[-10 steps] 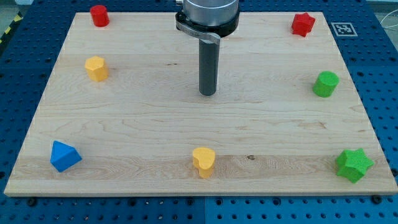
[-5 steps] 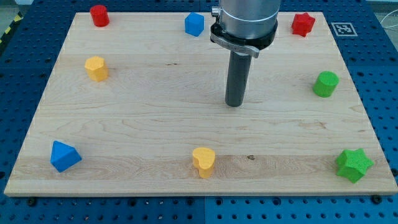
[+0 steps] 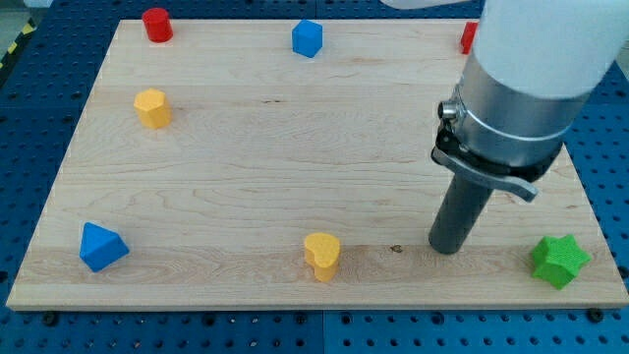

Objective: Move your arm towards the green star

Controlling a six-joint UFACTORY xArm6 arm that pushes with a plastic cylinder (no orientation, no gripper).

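Note:
The green star lies at the board's bottom right corner. My tip rests on the board a little to the star's left, at about the same height in the view, with a gap between them. The arm's grey body rises above the rod and hides the board's right side behind it.
A yellow block sits at the bottom middle, left of my tip. A blue block is at the bottom left, a yellow block at left, a red cylinder top left, a blue block top middle. A red block peeks out beside the arm.
My tip has moved from the board's upper middle down and to the right, ending close to the green star. The arm now hides the green cylinder and most of the red block.

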